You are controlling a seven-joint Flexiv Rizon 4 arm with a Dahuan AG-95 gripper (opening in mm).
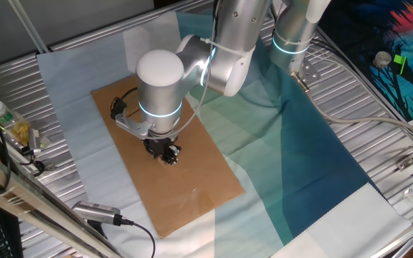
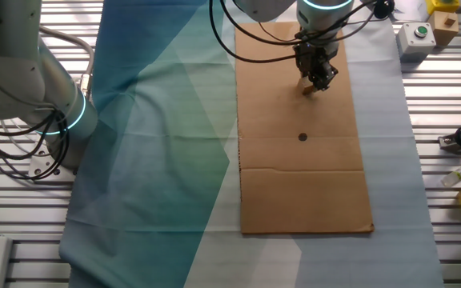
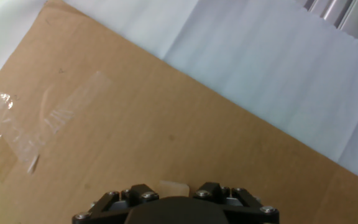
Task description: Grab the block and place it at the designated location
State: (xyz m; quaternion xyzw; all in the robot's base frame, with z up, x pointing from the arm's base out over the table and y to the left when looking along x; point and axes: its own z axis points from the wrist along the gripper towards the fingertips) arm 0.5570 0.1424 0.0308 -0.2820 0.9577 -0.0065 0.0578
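The block (image 2: 309,89) sits on the cardboard sheet (image 2: 294,184), right at the tips of the gripper (image 2: 318,81), and in the hand view a pale corner (image 3: 173,187) shows between the fingers. From here I cannot tell if they are pressing it. The black dot (image 2: 302,137) lies well apart from it, further along the sheet. A blue-and-white cloth (image 2: 150,144) covers the table beneath.

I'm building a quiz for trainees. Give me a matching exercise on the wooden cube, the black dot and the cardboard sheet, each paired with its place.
1. small light-tan wooden cube
2. small round black dot
3. flat brown cardboard sheet

A. lies on the pale cloth
B. right at the end effector
C. in the open on the sheet, apart from the end effector

Pairs: 1-B; 2-C; 3-A
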